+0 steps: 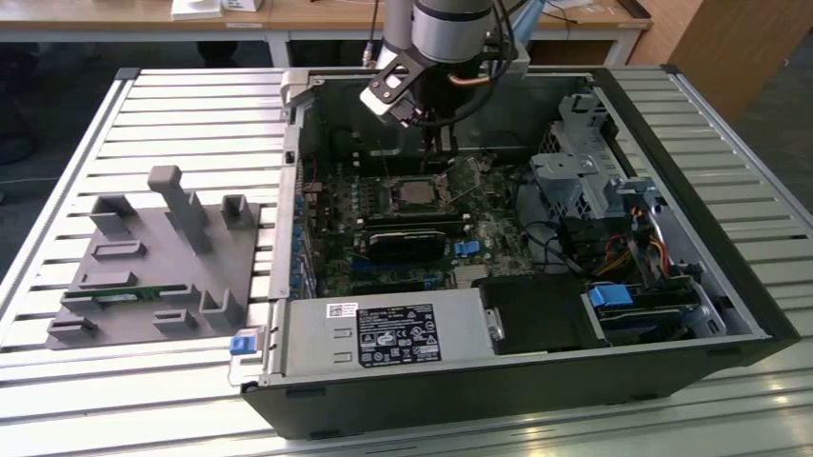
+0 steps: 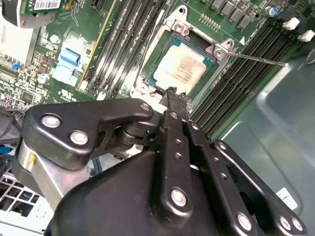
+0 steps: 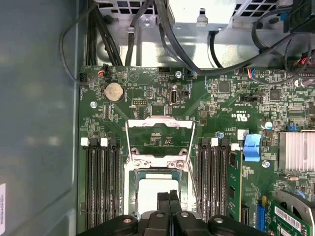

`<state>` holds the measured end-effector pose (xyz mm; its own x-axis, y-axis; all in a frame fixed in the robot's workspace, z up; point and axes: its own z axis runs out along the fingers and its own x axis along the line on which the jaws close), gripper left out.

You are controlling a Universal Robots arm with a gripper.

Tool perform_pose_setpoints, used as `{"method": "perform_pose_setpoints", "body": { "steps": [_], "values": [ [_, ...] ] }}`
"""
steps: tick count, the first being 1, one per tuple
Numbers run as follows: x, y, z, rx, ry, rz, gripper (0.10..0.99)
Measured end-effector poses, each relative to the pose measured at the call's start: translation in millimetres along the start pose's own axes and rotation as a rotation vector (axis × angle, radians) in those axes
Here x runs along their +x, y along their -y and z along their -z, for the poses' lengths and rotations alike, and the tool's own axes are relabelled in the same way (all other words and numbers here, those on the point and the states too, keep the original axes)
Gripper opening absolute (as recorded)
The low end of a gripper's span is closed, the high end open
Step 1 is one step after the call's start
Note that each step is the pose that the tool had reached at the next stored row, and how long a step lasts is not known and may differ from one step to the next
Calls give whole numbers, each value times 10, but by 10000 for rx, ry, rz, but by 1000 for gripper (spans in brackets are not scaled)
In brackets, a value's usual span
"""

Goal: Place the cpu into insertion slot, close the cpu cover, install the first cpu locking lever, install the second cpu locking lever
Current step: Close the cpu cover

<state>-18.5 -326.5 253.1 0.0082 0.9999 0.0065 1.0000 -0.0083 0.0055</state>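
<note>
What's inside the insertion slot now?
The cpu lies in the insertion slot, silver top showing. The gripper hides one edge; contacts beneath are covered.

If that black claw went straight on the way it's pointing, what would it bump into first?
Most likely the small, flat, square silver-topped cpu on the green board. The black gripper points down at its near edge, though depth is hard to judge, so it might catch the surrounding frame instead.

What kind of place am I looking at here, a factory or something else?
Probably a lab or workshop test bench, not a factory line: an opened computer case sits on a slatted metal table, a robot arm reaches into it, and wooden desks stand behind.
</note>
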Motion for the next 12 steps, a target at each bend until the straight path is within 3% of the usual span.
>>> {"method": "perform_pose_setpoints", "body": {
  "steps": [4,12],
  "values": [
    [0,-36,3,0,-1,-1,106],
    [1,-179,2,0,-1,0,106]
  ]
}}
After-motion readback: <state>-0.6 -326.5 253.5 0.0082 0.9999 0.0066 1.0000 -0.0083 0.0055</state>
